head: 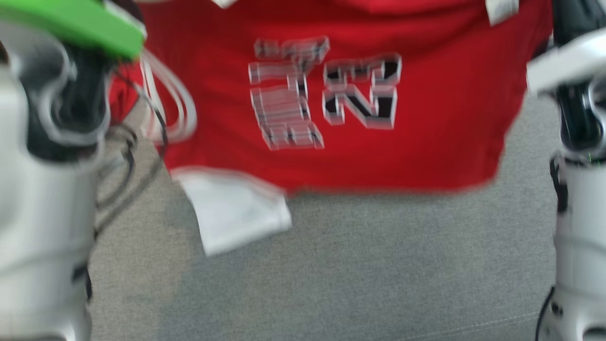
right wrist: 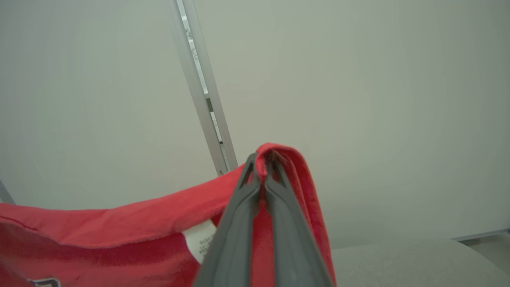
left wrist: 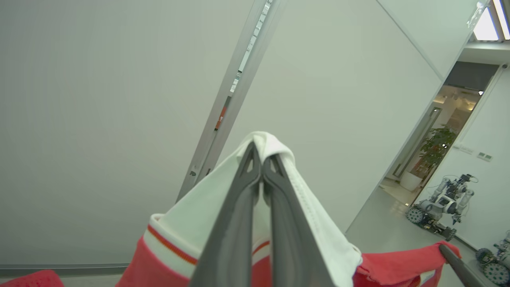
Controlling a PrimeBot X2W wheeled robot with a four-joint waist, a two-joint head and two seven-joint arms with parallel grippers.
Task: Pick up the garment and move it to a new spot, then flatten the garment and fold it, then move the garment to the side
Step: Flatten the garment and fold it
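Two pincers: both are raised, and each is clamped on the garment (head: 426, 118), which stretches between them.
Left pincer (left wrist: 261, 159): its fingers are pressed together on a white fold of cloth, just beside a white band with an orange-red stripe.
Right pincer (right wrist: 263, 163): its fingers are closed on a fold of the red cloth. A small white label (right wrist: 203, 243) hangs just beside them.
Where the garment is: it is held up off the grey surface (head: 355, 270), over the far part. Its lower hem hangs free, and I cannot tell whether the hem touches.
Print (head: 326, 94): large black and white figures on the red cloth, too blurred to read.
White sleeve (head: 232, 213): it droops from the garment's lower left corner, nearer the surface than the hem.
Forearms: the pale left forearm (head: 42, 213) stands at the left edge of the head view, with loose cables (head: 165, 104) and a green part (head: 80, 23) near it. The right forearm (head: 577, 213) stands at the right edge.
Behind: a plain pale wall with a metal rail (left wrist: 235, 87). Wheeled robots (left wrist: 442, 203) and a plant (left wrist: 438, 147) stand by a doorway.
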